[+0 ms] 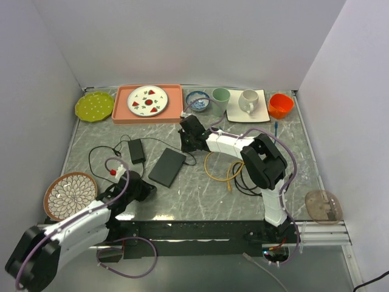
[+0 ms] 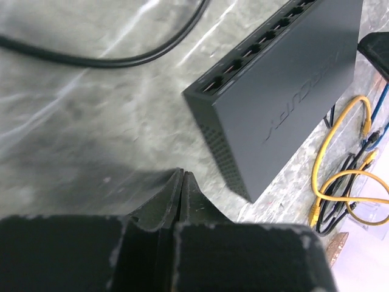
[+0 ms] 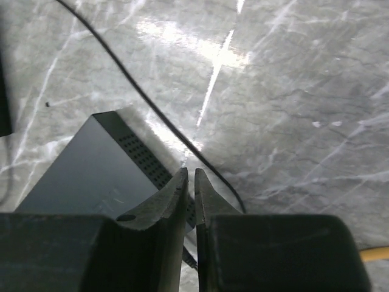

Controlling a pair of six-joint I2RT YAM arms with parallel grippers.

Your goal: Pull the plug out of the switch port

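Note:
The switch point(image 1: 167, 166) is a flat black box lying at the middle of the table. In the left wrist view the switch point(image 2: 285, 103) shows a row of sockets point(image 2: 255, 48) that look empty. A thin black cable point(image 3: 152, 103) runs past its vented corner point(image 3: 91, 176) and goes under my right fingers. A dark bit that may be its plug point(image 3: 196, 260) shows low in the gap. My right gripper point(image 3: 189, 172) hangs over that far corner point(image 1: 184, 145), shut to a narrow slit with nothing clearly held. My left gripper point(image 2: 182, 173) is shut and empty, close to the switch's near corner point(image 1: 148, 190).
A small black adapter block point(image 1: 136, 150) and its looping cord lie left of the switch. Yellow and black cables point(image 1: 222, 171) coil to the right. Along the back stand a green plate point(image 1: 94, 106), a pink tray point(image 1: 148, 102), bowls and mugs. A patterned plate point(image 1: 70, 194) sits front left.

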